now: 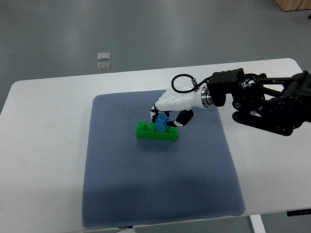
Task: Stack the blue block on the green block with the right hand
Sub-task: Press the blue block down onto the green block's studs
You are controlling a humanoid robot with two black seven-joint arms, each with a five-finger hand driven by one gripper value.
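One arm is seen in the top view, entering from the right edge: black linkage, a black cable loop, then a white right hand [170, 108] w/ black-tipped fingers [155, 110]. The fingers are curled down around one blue block [161, 122], which is held at its upper part. The blue block sits on top of one green block [157, 131], approx. at its middle; whether it is pressed fully onto the studs cannot be told. The green block is long, w/ studs showing left and right of the blue one, and lies slightly tilted rel. to the mat edges.

Both blocks are on one grey-blue mat [160, 179], in its upper half, near the centre line. The mat covers the middle of one white worktop [43, 145]; its lower edge reaches the worktop's near edge.

On the grey floor [146, 29] beyond the worktop, two small pale square tiles [104, 60] are seen, one just above the other, touching or nearly so.
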